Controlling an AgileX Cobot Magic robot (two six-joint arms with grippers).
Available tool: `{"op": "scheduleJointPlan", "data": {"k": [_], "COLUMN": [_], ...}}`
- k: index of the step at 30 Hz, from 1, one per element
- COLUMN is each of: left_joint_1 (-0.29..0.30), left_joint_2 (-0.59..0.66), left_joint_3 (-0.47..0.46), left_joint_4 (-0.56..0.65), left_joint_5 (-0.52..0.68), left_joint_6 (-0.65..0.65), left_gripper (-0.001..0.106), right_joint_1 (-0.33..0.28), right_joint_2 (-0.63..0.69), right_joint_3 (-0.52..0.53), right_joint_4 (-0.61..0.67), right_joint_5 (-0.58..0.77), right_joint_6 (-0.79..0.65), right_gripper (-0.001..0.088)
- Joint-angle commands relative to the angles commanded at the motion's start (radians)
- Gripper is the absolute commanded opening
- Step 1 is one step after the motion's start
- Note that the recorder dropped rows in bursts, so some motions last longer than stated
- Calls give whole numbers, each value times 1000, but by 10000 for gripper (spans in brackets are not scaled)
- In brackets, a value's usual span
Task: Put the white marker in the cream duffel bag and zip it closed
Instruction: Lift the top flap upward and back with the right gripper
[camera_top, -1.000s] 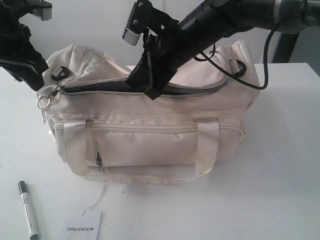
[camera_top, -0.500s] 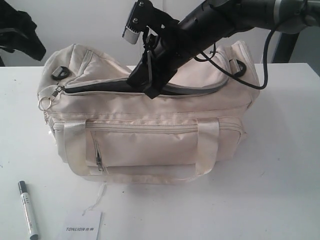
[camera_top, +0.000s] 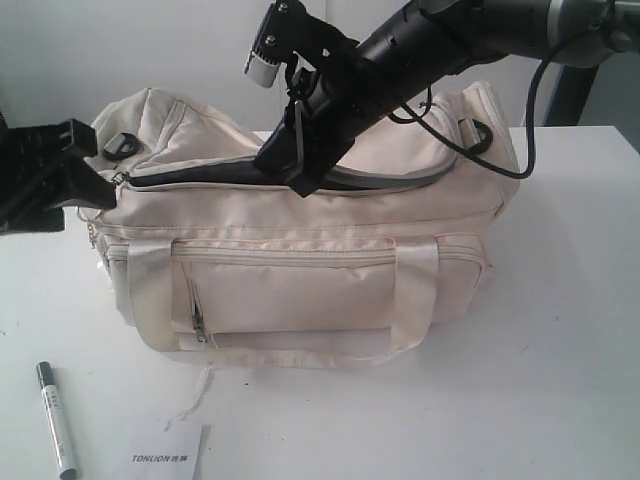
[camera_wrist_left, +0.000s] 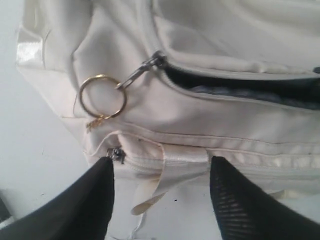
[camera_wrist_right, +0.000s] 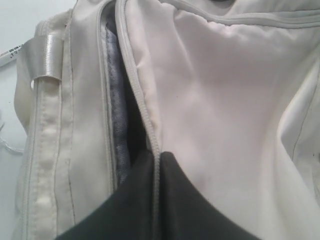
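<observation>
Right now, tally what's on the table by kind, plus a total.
bag: 1
marker: 1
card: 1
total: 3

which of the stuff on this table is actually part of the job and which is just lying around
Part of the job:
- white marker, lying on the table, outside the bag
- cream duffel bag, with its top zipper open

Just lying about:
- TONLION card, flat on the table beside the marker
</observation>
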Motion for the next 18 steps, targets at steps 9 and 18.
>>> {"op": "scheduleJointPlan", "data": {"k": [9,18], "left_joint_1": [-4,-38], "left_joint_2": [0,8], "left_joint_3": [149,156], "left_joint_4": [-188,-249], "left_joint_5": [-162,-246], "left_joint_6": [-178,-178], "left_gripper": [590,590], "right_joint_1": [0,0], "right_joint_2": [0,0], "right_joint_3": [0,0], "right_joint_4": [0,0], "right_joint_5": [0,-6], "right_joint_6": [8,8], "right_gripper": [0,0]}}
